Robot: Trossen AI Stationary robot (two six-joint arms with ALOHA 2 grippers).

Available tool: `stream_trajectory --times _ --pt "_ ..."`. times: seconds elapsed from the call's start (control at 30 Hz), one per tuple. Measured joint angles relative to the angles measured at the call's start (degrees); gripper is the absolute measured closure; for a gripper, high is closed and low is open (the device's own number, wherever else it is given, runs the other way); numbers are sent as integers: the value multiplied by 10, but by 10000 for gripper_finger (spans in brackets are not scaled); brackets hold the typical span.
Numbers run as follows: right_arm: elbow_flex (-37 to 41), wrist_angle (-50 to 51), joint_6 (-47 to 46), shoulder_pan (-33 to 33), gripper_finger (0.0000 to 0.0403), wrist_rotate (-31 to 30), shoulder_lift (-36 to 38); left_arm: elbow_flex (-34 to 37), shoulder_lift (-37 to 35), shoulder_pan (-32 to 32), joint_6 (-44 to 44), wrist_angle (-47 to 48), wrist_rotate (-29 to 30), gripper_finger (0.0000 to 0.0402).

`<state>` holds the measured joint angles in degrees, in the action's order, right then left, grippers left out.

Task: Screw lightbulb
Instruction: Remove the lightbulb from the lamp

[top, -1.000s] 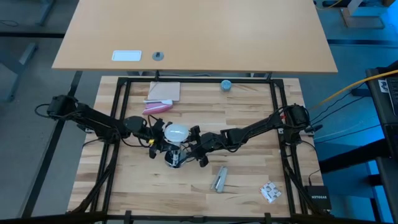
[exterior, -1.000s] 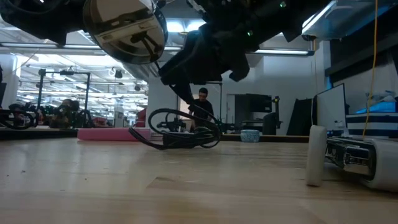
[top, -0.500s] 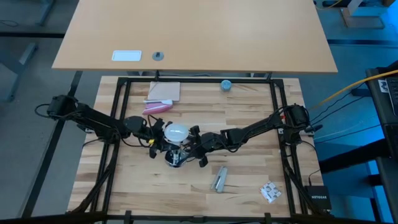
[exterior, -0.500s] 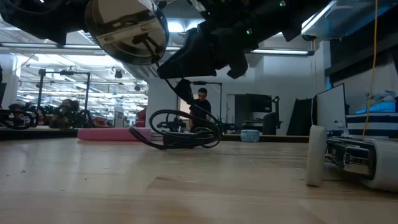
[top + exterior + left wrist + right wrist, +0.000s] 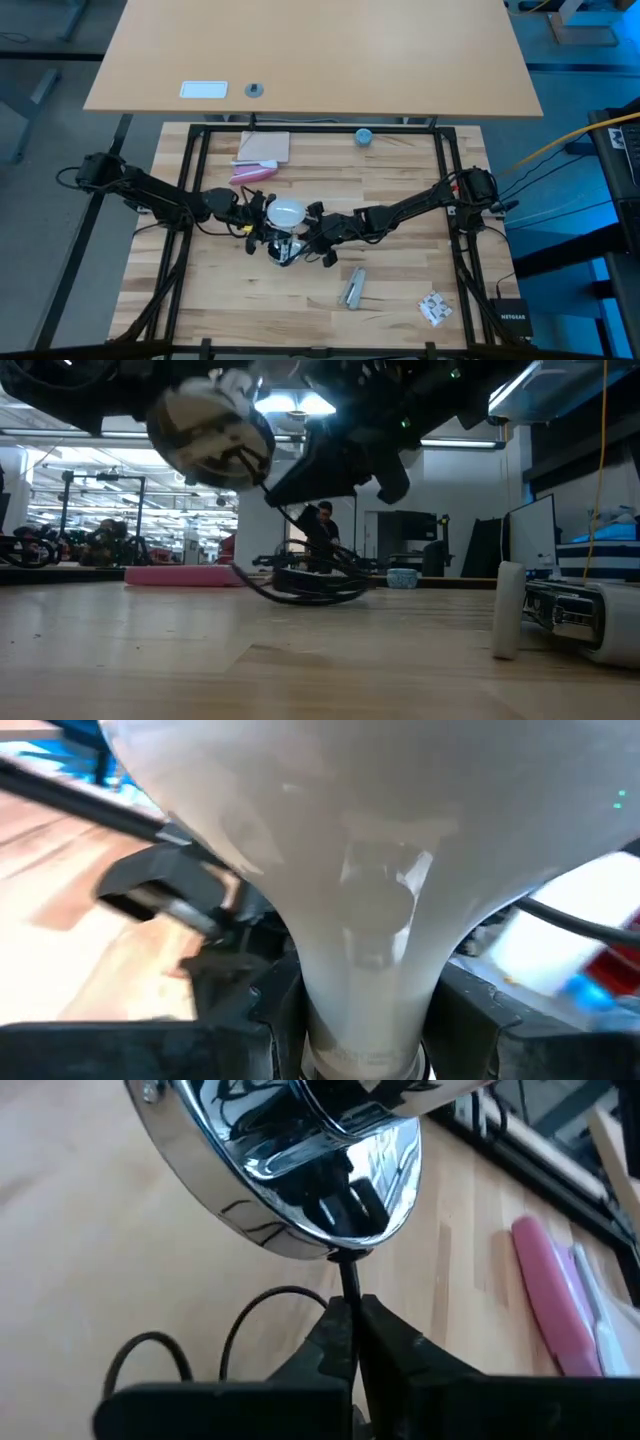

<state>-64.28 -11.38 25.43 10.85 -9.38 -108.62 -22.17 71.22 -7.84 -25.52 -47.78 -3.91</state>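
The lightbulb (image 5: 286, 212) sits neck-down between the left gripper (image 5: 365, 1020)'s fingers (image 5: 235, 1035), which clamp its pale grey neck, the white globe swelling out just beyond their tips. Directly beneath it hangs the shiny chrome lamp base (image 5: 290, 1170), lifted clear of the worktop (image 5: 300, 660), and the right gripper (image 5: 350, 1345) has its fingers pinched tight on the thin black cord (image 5: 348, 1285) just where it leaves the chrome rim. That is a weak hold for this job: a cord offers no resistance to twisting, so turning the bulb would probably spin the whole base instead of seating the thread, or the cord could slip through the pinch and leave the base hanging only from the bulb. The base looks tilted in the low view, though motion blur makes that uncertain; if neck and socket are off-axis, the thread may cross or jam. The slack loop of cord on the wood could also snag.
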Motion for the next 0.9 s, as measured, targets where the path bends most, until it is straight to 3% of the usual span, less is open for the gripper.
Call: stream_trajectory --times 0.37,0.67,0.9 --pt "0 70 -33 0 396 -65 0 0 0 0 58 91 115 254" --pt "-9 71 -75 0 402 -65 0 0 0 0 87 135 189 254" --pt "-33 73 -77 0 402 -61 0 0 0 0 92 143 205 254"
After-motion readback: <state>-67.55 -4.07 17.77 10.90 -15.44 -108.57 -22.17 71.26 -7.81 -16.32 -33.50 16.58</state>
